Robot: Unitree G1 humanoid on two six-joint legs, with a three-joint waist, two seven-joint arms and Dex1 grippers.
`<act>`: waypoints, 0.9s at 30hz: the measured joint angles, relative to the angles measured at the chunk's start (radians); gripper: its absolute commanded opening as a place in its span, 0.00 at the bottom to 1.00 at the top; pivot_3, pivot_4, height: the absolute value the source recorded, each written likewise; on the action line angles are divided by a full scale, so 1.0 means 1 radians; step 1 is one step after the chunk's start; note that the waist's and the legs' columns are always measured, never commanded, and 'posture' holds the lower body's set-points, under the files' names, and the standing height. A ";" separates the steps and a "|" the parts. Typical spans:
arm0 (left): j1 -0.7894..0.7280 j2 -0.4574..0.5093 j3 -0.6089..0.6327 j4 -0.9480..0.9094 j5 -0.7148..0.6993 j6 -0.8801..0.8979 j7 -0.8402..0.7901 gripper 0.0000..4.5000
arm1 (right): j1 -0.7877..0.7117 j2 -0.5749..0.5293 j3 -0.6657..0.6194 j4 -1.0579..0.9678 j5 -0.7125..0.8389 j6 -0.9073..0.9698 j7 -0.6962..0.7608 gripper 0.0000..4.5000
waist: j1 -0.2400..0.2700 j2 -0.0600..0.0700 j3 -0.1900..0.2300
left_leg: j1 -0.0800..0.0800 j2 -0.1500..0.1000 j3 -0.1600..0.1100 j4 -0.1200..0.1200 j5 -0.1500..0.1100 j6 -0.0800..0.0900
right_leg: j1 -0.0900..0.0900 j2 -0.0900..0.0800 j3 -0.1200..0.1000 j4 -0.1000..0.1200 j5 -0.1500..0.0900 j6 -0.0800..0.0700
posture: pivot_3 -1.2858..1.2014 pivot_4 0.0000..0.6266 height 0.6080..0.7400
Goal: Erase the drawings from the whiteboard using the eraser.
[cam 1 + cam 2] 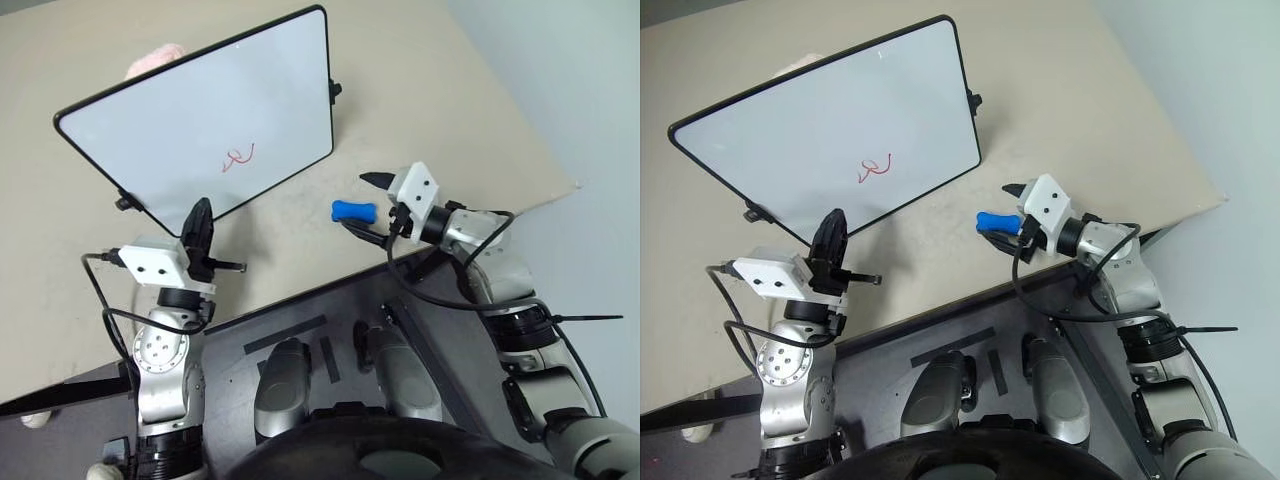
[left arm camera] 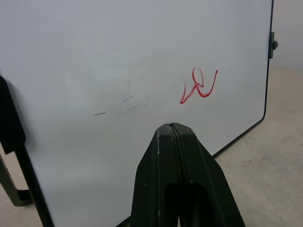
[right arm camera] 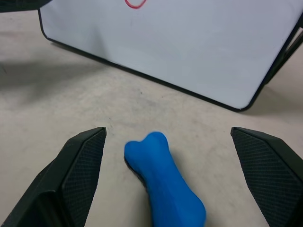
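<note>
Right end effector (image 1: pixel 372 207) spread wide around the eraser (image 1: pixel 353 211); left end effector (image 1: pixel 203 224) pressed together before the whiteboard (image 1: pixel 200 110).

The blue eraser lies flat on the beige worktop (image 1: pixel 420 90), between the 2 spread right fingers with bare worktop showing on either side of it, and near the whiteboard's lower right corner. The board stands tilted on the worktop, its black frame and side knobs clear of both arms, with open worktop along its lower edge. The drawings (image 1: pixel 239 157), 1 small red scribble, sit low on the board, well inside the frame. The left fingers (image 2: pixel 175 175) point at the board's face below the scribble; contact cannot be told.
</note>
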 measured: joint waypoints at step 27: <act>0.052 -0.041 -0.018 -0.027 0.022 -0.024 0.009 0.00 | -0.008 -0.048 -0.002 -0.029 0.034 0.050 0.042 0.99 | 0.000 0.000 0.000 | 0.000 0.000 0.000 0.000 0.000 0.000 | 0.000 0.000 0.000 0.000 -0.002 0.003 | 0.52 0.24 1.00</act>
